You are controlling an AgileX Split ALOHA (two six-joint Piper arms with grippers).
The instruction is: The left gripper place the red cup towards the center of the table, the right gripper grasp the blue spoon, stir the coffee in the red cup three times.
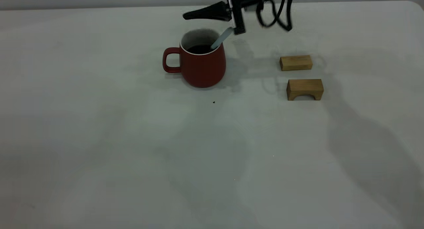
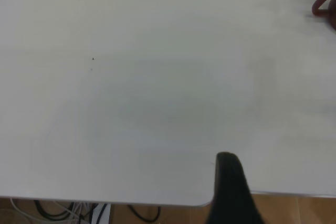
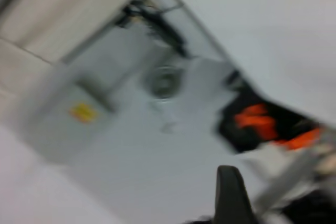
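The dark red ceramic mug with a white rim and loop handle, the red cup [image 1: 202,65], is standing upright on the large off-white tabletop, the table [image 1: 132,156], in its far middle part, with its handle pointing away from the wooden blocks. Dark, almost black liquid, the coffee [image 1: 199,49], is showing inside it below the pale inner wall. The slim spoon with a pale blue handle, the blue spoon [image 1: 221,39], is leaning in the cup, its lower end dipping into the coffee and its handle slanting up over the rim on the side away from the cup's handle.

The black right gripper [image 1: 232,20] is hanging just above and behind the cup, its fingers pinching the top of the spoon's handle (one dark pointed finger is jutting out sideways over the cup's mouth). A black cable is looping beside it.

Beyond the cup, on the spoon's side, two tan wooden blocks are lying well apart from it: a plain rectangular block [image 1: 295,62] farther back and an arched block [image 1: 304,89] nearer the front. A tiny dark speck [image 1: 214,102] is sitting on the table just in front of the cup.

The left gripper [image 2: 231,192] is hovering over the table's edge, far from the cup, whose handle is just peeping in at the border of the left wrist view; only one dark finger is showing, so I cannot tell whether it is spread or pressed together. No readable writing is appearing anywhere.
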